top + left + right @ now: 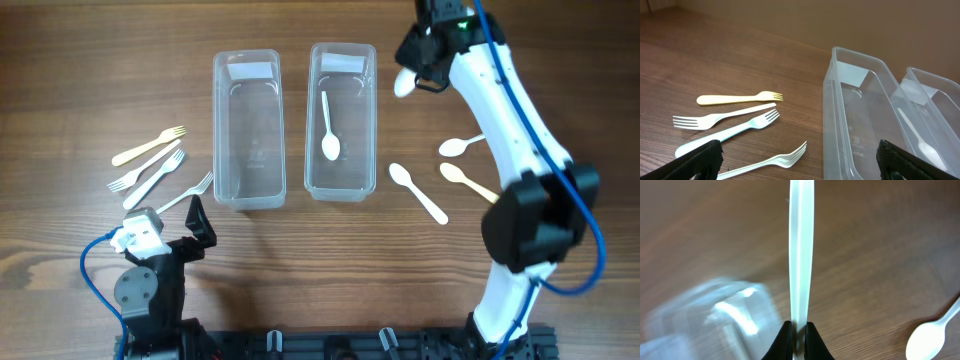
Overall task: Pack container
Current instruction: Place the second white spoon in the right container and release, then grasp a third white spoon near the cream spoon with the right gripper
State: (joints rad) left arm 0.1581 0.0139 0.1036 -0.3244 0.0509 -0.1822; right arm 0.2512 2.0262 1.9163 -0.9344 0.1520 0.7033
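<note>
Right fingers (784, 340) closed on handle of white spoon (801, 255), held just beyond right wall of right container (358, 150), toward its far end. 1 spoon (329, 128) lies inside that container. 3 loose spoons (417, 192) on table (80, 60) right of it. Left fingers (695, 161) spread open, empty, off its near-left; 4 forks (150, 147) and left container (248, 150) left of it.

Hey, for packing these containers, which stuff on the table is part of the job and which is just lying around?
Job: left container, right container, packed spoon, held spoon in right gripper, three loose spoons, four forks.
Lying about: nothing loose; only the arms' blue cables.
</note>
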